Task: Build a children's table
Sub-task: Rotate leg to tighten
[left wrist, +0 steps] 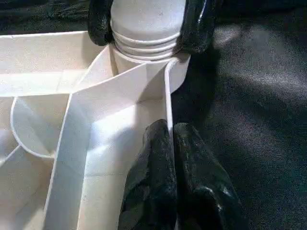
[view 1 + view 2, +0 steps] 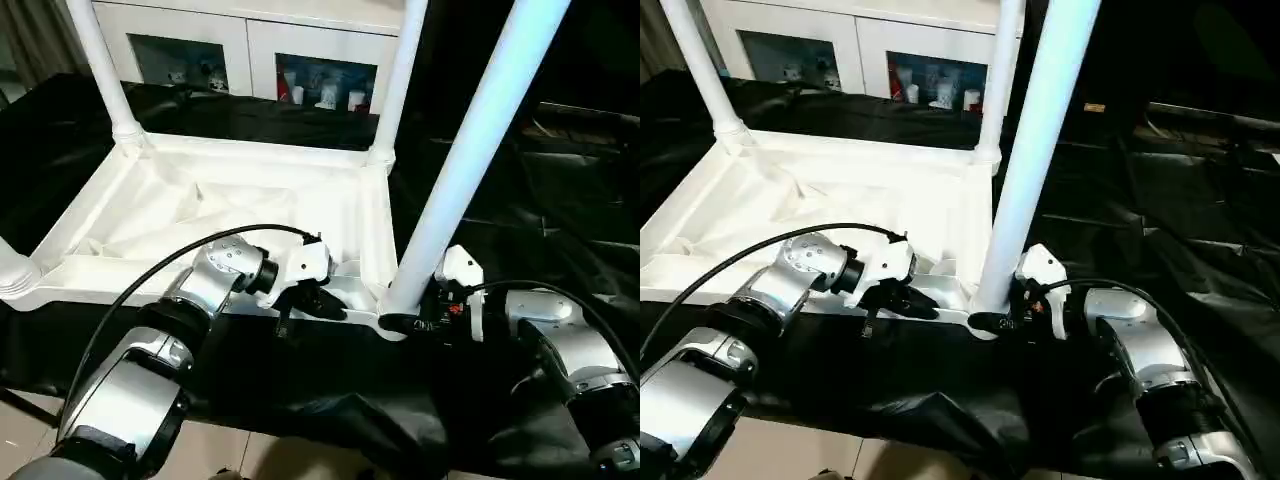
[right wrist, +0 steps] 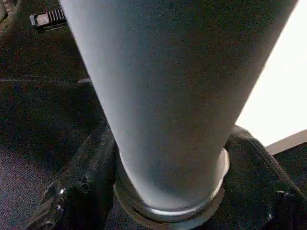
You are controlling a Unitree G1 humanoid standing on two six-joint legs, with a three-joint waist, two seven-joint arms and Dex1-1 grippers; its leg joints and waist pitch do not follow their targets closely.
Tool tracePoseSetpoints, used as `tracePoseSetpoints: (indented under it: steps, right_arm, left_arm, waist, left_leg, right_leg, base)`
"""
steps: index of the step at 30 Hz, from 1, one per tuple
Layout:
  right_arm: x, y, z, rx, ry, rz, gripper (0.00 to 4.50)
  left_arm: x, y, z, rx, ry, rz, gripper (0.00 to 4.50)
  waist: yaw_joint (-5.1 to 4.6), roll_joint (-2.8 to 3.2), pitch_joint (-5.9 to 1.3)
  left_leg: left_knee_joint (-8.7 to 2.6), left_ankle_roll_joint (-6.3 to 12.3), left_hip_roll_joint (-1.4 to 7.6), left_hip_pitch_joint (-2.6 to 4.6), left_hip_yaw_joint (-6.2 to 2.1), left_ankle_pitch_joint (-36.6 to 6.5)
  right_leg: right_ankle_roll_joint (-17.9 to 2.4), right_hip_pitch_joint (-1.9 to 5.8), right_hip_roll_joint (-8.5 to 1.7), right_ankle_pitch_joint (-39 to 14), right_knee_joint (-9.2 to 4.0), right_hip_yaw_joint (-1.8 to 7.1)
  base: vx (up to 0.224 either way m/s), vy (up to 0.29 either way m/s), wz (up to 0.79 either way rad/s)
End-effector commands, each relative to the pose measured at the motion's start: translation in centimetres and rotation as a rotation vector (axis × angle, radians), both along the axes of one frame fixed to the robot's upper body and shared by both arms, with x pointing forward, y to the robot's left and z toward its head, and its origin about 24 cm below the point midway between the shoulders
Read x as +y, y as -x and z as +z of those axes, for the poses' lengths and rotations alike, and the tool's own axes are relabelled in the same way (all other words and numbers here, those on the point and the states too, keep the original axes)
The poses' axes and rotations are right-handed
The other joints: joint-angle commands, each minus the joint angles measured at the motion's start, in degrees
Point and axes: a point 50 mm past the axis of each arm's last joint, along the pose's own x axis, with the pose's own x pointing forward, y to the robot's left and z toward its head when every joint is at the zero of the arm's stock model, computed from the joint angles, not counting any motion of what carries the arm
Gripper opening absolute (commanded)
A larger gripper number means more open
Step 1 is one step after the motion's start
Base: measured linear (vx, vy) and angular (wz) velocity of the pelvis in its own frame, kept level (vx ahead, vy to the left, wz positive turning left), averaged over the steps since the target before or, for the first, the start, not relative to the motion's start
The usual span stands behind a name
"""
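- The left gripper (image 2: 312, 306) is keeping its two black fingers (image 1: 158, 182) pressed together, clamping the thin front rim of the white table top (image 2: 230, 205) near its right front corner.
- The right gripper (image 2: 400, 322) is wrapping its fingers (image 3: 79, 187) around the base of the nearest leg (image 2: 470, 150), one on each side, touching it just above the corner socket (image 1: 144, 67).
- That leg is leaning to the right as it rises.
- The table top is lying upside down on the black-draped work table (image 2: 560, 200).
- Two far legs (image 2: 100, 70) are standing in the back corners.
- A white cabinet (image 2: 250, 45) is standing behind.
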Motion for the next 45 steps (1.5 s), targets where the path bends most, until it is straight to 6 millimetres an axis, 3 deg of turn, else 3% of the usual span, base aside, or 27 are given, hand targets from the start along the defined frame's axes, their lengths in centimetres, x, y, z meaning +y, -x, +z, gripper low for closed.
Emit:
tracePoseSetpoints:
  steps: [1,6,9,12,13,15,17,20,22,23,26,29,31,33,35,36,40,42,45]
  right_arm:
    - [0.2,-0.1,0.1,-0.002,-0.002,-0.004,2.72]
    - [0.7,-0.3,-0.4,0.010,-0.049,-0.120,2.71]
    - [1.6,-1.8,-1.7,-0.025,-0.049,-0.418,2.71]
    - [1.9,-2.9,-2.4,-0.060,-0.006,-0.657,2.71]
    - [1.8,-3.1,-2.5,-0.067,0.002,-0.708,2.71]
    - [1.8,-3.8,-2.7,-0.097,0.031,-0.885,2.70]
    - [2.1,-4.1,-2.6,-0.116,0.035,-0.983,2.70]
    - [3.2,-4.3,-2.4,-0.129,0.018,-1.053,2.70]
    - [3.9,-4.3,-2.3,-0.128,-0.014,-1.064,2.70]
    - [4.3,-4.3,-2.2,-0.124,-0.040,-1.064,2.70]
    - [5.4,-4.4,-1.1,-0.155,-0.159,-0.993,2.70]
    - [5.3,-4.4,-0.2,-0.192,-0.217,-0.954,2.70]
    - [4.3,-4.3,0.9,-0.248,-0.255,-0.921,3.26]
    - [3.8,-4.2,1.1,-0.270,-0.248,-0.911,3.43]
    - [2.8,-4.0,1.4,-0.292,-0.214,-0.855,3.49]
    - [1.6,-3.8,1.5,-0.286,-0.150,-0.762,3.67]
    - [0.1,-3.0,1.5,-0.261,-0.057,-0.591,3.67]
    - [-0.7,-1.2,1.5,-0.172,-0.031,-0.317,3.67]
    - [-0.9,-0.4,1.6,-0.138,-0.026,-0.213,3.67]
  left_arm:
    - [-0.5,0.3,0.0,0.001,0.002,-0.033,0.00]
    - [-0.3,-0.1,-0.7,-0.007,-0.039,0.049,0.00]
    - [-1.1,-1.6,-1.1,-0.072,-0.040,0.286,0.00]
    - [-1.9,-2.3,-1.1,-0.104,-0.037,0.402,0.00]
    - [-2.1,-2.5,-1.1,-0.109,-0.035,0.428,0.00]
    - [-2.9,-3.0,-0.8,-0.124,-0.024,0.524,0.00]
    - [-3.4,-3.3,-0.7,-0.143,-0.024,0.573,0.00]
    - [-4.0,-3.5,-0.7,-0.176,-0.033,0.608,0.00]
    - [-4.3,-3.4,-0.7,-0.182,-0.038,0.595,0.00]
    - [-4.4,-3.4,-0.7,-0.186,-0.037,0.577,0.00]
    - [-4.7,-3.2,-0.5,-0.197,-0.030,0.532,0.00]
    - [-4.6,-3.2,-0.4,-0.200,-0.028,0.500,0.00]
    - [-4.2,-3.1,-0.2,-0.203,-0.028,0.458,0.00]
    - [-4.0,-3.1,-0.2,-0.202,-0.029,0.445,0.00]
    - [-3.7,-3.0,-0.1,-0.198,-0.029,0.404,0.00]
    - [-3.1,-2.8,-0.1,-0.186,-0.034,0.364,0.00]
    - [-2.1,-2.5,-0.1,-0.162,-0.049,0.291,0.00]
    - [-1.3,-1.7,-0.1,-0.113,-0.042,0.175,0.00]
    - [-0.9,-1.1,-0.1,-0.087,-0.045,0.090,0.00]
  waist:
    - [0.02,-0.50,-4.03]
    - [-0.16,-0.50,-3.83]
    - [-0.61,-0.52,-3.47]
    - [-1.24,-0.34,-3.37]
    - [-1.50,-0.39,-3.40]
    - [-2.03,0.28,-3.51]
    - [-2.13,-0.14,-3.47]
    - [-1.99,0.44,-3.73]
    - [-1.93,0.33,-3.81]
    - [-1.84,0.80,-3.86]
    - [-1.91,1.03,-4.00]
    - [-1.94,0.85,-4.08]
    - [-1.71,0.90,-4.16]
    - [-1.75,0.93,-4.16]
    - [-1.89,0.39,-4.18]
    - [-1.90,0.60,-4.04]
    - [-1.59,0.51,-4.18]
    - [-1.21,0.29,-4.23]
    - [-1.12,-0.03,-4.28]
  left_leg:
    - [-3.62,5.38,-0.01,0.30,0.92,-10.80]
    - [-3.77,4.86,-0.04,0.28,0.88,-11.74]
    - [-3.91,2.79,-0.31,0.59,0.86,-15.45]
    - [-4.36,0.02,-0.57,0.56,0.35,-17.18]
    - [-4.37,-0.02,-0.59,0.63,0.38,-17.48]
    - [-4.38,-0.43,-0.62,0.63,0.28,-17.87]
    - [-4.31,-0.13,-0.75,0.67,0.38,-18.36]
    - [-4.25,1.03,-0.88,0.49,0.47,-16.47]
    - [-4.18,1.38,-0.87,0.35,0.52,-15.28]
    - [-4.20,1.51,-0.90,0.35,0.48,-14.73]
    - [-4.09,2.53,-0.84,0.28,0.52,-13.63]
    - [-3.99,3.37,-0.79,0.16,0.56,-12.56]
    - [-3.85,4.50,-0.71,0.20,0.63,-11.33]
    - [-3.78,5.17,-0.75,-0.02,0.64,-10.28]
    - [-3.81,5.43,-0.78,-0.16,0.55,-10.12]
    - [-3.78,5.56,-0.67,0.13,0.67,-10.72]
    - [-3.54,6.29,-0.52,0.14,0.79,-10.48]
    - [-3.47,7.23,-0.38,0.11,0.75,-11.05]
    - [-3.43,7.80,-0.30,-0.08,0.76,-10.72]
  right_leg:
    - [-15.18,3.39,-1.47,-10.36,-2.73,1.15]
    - [-14.78,3.23,-1.40,-11.91,-2.97,1.11]
    - [-12.16,2.52,-1.42,-19.91,-3.90,1.17]
    - [-9.07,2.45,-1.34,-25.48,-4.45,0.87]
    - [-9.03,2.37,-1.31,-25.49,-4.56,0.88]
    - [-9.32,2.21,-1.22,-24.13,-4.50,0.92]
    - [-9.41,2.21,-1.05,-23.33,-4.68,0.88]
    - [-10.08,2.43,-1.08,-19.33,-4.52,1.09]
    - [-10.86,2.63,-1.05,-16.33,-4.20,1.13]
    - [-11.17,2.74,-1.08,-15.15,-4.05,1.13]
    - [-12.47,3.03,-1.12,-11.80,-3.74,1.09]
    - [-13.46,3.33,-1.13,-9.43,-3.50,1.08]
    - [-14.16,3.44,-1.25,-7.82,-3.28,1.14]
    - [-14.52,3.64,-1.22,-6.24,-3.05,1.14]
    - [-13.96,3.93,-1.22,-7.31,-3.04,1.02]
    - [-13.94,3.66,-1.27,-8.65,-3.31,1.11]
    - [-15.00,3.72,-1.32,-8.19,-3.17,1.25]
    - [-15.54,4.09,-1.32,-7.90,-3.17,1.18]
    - [-16.13,3.92,-1.43,-7.44,-2.98,1.14]
  base:
    - [0.000,0.000,0.00]
    - [0.000,0.000,0.00]
    - [0.000,0.000,0.00]
    - [-0.018,-0.002,0.00]
    - [0.000,0.000,0.00]
    - [0.000,0.000,0.00]
    - [0.000,0.000,0.00]
    - [0.000,0.000,0.00]
    - [0.000,0.000,0.00]
    - [0.000,0.000,0.00]
    - [0.000,0.000,0.00]
    - [0.000,0.000,0.00]
    - [0.000,0.000,0.00]
    - [0.000,0.000,0.00]
    - [0.000,0.000,0.00]
    - [0.000,0.000,0.00]
    - [0.000,0.000,0.00]
    - [0.000,0.000,0.00]
    - [0.000,0.000,0.00]
